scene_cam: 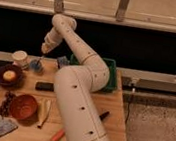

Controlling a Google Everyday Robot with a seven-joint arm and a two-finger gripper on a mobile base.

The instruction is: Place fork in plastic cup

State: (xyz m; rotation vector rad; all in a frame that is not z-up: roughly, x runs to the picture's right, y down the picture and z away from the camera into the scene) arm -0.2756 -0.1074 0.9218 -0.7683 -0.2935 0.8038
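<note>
Table: a light wooden tabletop (118,125) carries everything, with a dark window wall behind it.
Arm: the thick white robot arm (79,99) rises from the near edge and bends back to the far left corner.
Bin: a green plastic bin (112,71) sits at the far edge, partly behind the arm.
Bowl: a round red-brown bowl (23,106) stands near the front left.
Block: a black rectangular block (44,85) lies flat, left of the arm.
Cream cup: a cream-white round cup (20,57) stands at the far left, just beside the blue-grey cup.
Gripper: the white two-finger gripper (43,53) points down, directly above the blue-grey cup; its fingers are closed.
Plastic cup: the short, dull blue-grey plastic cup (35,67) stands upright between the cream cup and a blue angular object (62,60).
Fork: the thin dark fork (40,59) hangs nearly upright from the closed fingertips, apparently pinched between them. Its lower end reaches the cup's mouth; whether it is inside is unclear.
</note>
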